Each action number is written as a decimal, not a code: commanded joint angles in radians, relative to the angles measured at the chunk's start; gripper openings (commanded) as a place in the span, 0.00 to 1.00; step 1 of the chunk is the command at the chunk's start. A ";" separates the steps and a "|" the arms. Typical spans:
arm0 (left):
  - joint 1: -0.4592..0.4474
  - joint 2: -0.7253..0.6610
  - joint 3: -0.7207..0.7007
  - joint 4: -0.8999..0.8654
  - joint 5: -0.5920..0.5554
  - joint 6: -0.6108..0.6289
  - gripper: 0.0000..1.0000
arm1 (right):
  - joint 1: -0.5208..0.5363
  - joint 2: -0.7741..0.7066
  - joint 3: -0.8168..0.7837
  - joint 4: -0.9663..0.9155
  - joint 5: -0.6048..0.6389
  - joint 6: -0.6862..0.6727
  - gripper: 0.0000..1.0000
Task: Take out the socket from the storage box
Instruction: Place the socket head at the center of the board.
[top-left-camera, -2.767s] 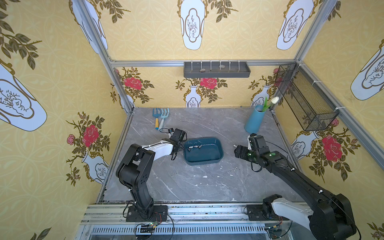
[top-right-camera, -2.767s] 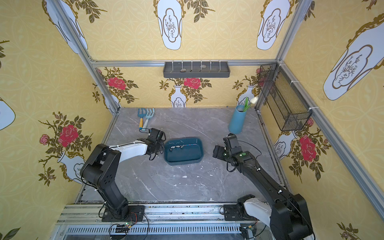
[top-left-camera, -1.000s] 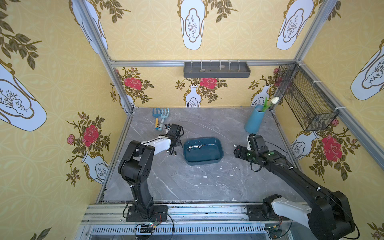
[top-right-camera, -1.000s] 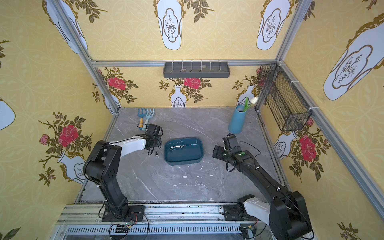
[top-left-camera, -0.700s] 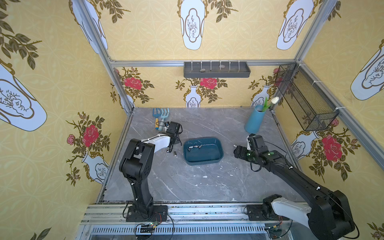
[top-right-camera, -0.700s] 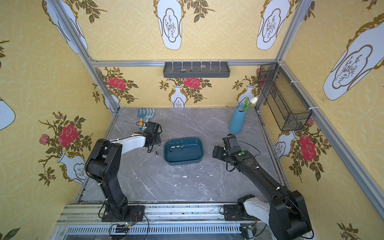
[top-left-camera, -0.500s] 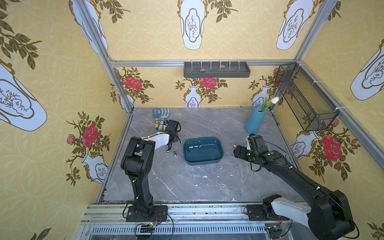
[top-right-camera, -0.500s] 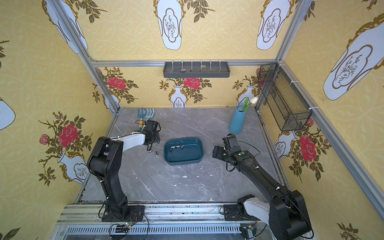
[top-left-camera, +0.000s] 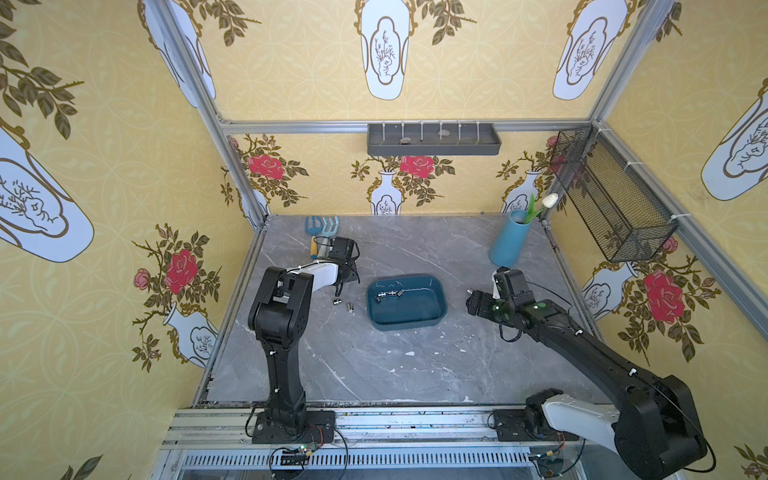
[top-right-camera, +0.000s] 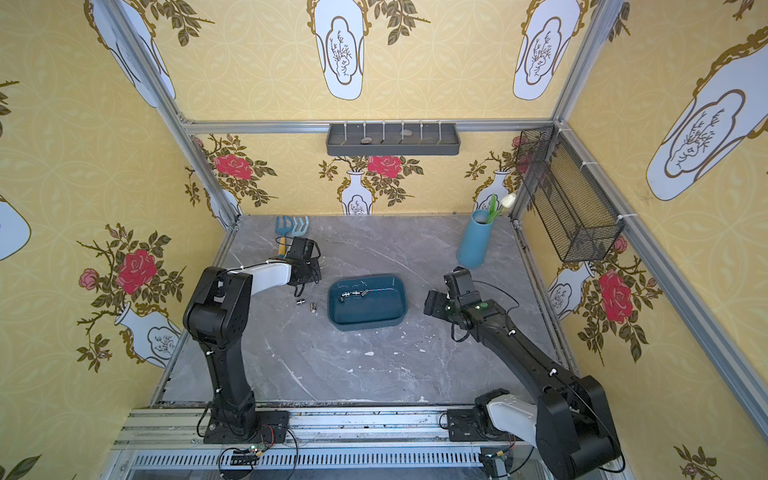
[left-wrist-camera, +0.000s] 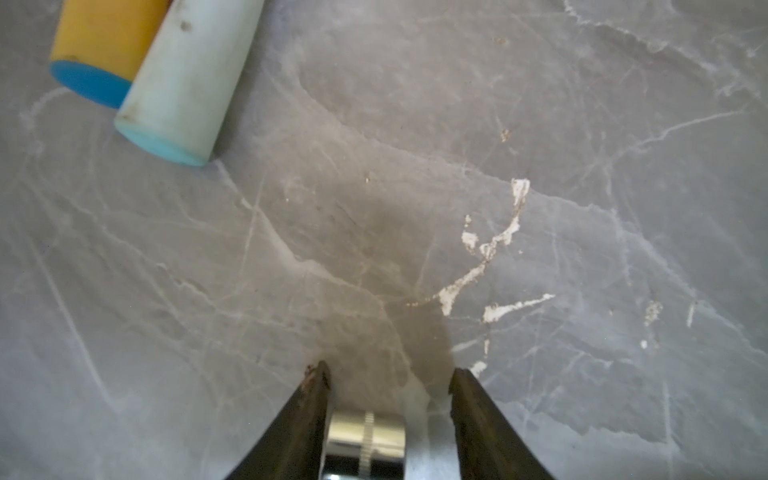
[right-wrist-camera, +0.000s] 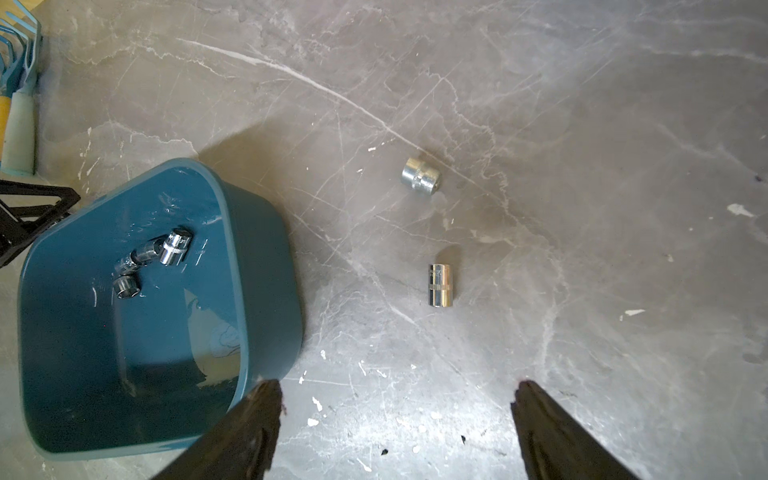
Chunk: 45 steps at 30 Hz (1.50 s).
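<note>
The storage box (top-left-camera: 432, 316) (top-right-camera: 392, 318) (right-wrist-camera: 257, 332), a dark teal tub, sits mid-table, and a few chrome sockets (top-left-camera: 388, 294) (top-right-camera: 353, 294) (right-wrist-camera: 174, 245) lie inside it. Two more sockets (top-left-camera: 337, 300) (top-left-camera: 350, 307) (right-wrist-camera: 420, 179) (right-wrist-camera: 440, 285) lie on the table just left of the box. My left gripper (top-left-camera: 340, 287) (left-wrist-camera: 388, 376) hangs open over one of them. That socket (left-wrist-camera: 365, 432) shows between the fingers with a gap on one side. My right gripper (top-left-camera: 471, 301) (right-wrist-camera: 395, 392) stands wide open and empty, right of the box.
Small garden tools (top-left-camera: 322, 228) lie at the back left, their handles (left-wrist-camera: 183, 79) close to my left gripper. A blue vase with a tulip (top-left-camera: 509, 243) stands back right. A grey wall tray (top-left-camera: 434, 139) and a black mesh basket (top-left-camera: 611, 203) hang on the walls.
My left gripper has drawn back from the box's left edge toward the garden tools, leaving sockets on the table beside the box. The right arm has not moved.
</note>
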 joint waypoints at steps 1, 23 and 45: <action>0.003 0.020 0.013 -0.015 0.014 0.013 0.49 | 0.000 0.002 0.009 0.019 0.003 0.008 0.91; -0.007 -0.112 -0.129 -0.008 0.051 -0.059 0.29 | 0.000 0.008 0.000 0.030 0.000 0.012 0.91; -0.065 -0.180 -0.215 -0.033 0.055 -0.069 0.30 | 0.001 0.017 0.001 0.040 -0.011 0.012 0.91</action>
